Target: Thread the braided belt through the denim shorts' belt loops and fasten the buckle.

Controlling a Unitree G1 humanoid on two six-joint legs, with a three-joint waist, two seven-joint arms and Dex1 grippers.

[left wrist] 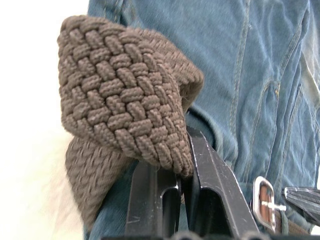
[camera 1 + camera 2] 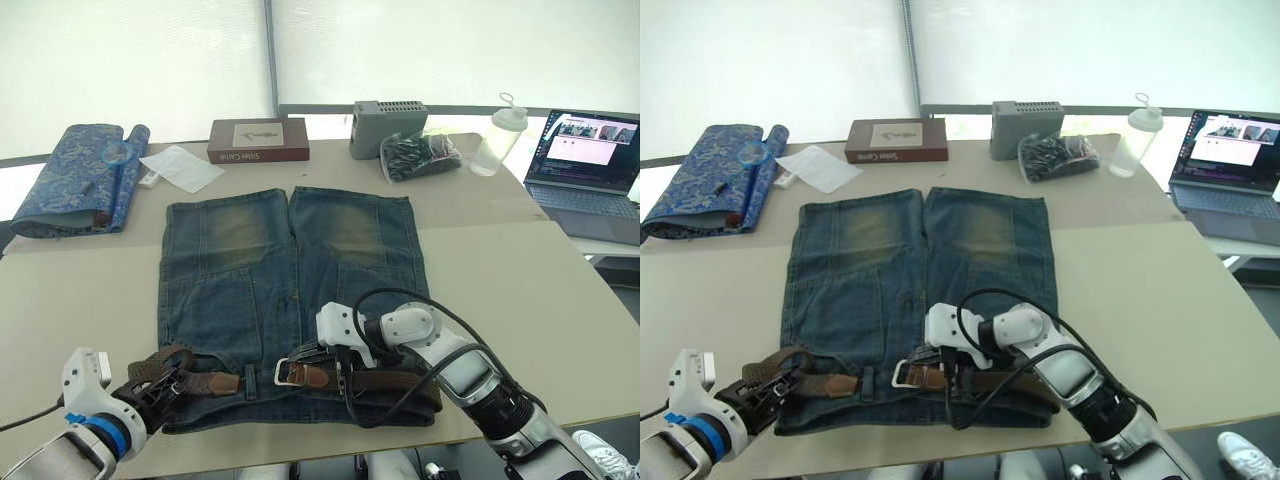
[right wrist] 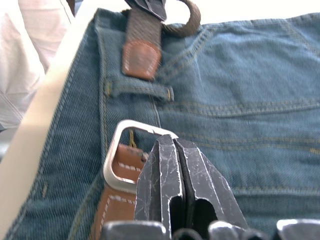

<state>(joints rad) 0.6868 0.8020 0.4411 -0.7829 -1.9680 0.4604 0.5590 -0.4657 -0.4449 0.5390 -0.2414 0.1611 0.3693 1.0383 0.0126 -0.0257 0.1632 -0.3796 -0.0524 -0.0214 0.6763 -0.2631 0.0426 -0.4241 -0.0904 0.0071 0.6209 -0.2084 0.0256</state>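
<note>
The belt (image 2: 380, 380) is laid along the waistband of the shorts (image 2: 285, 290), at the near edge of the table (image 2: 560, 320). Its buckle (image 2: 288, 372) is seen near the middle of the waistband, with a tan leather tab behind it, and one belt loop (image 3: 137, 90) lies between the buckle and the tan-tipped free end (image 2: 225, 382). The woven free end is bunched in a fold at the shorts' left corner, where it is pinched by the closed left gripper (image 2: 160, 385). The right gripper (image 3: 180, 165) is pressed shut at the buckle's frame; whether the frame itself is gripped cannot be told. The shorts are spread flat with the legs pointing away. Farther back, a rolled blue cloth (image 2: 75, 175), a book (image 2: 258, 140), a grey box (image 2: 388, 128), a bottle (image 2: 497, 135) and a laptop (image 2: 585, 160) are set apart from the shorts.
</note>
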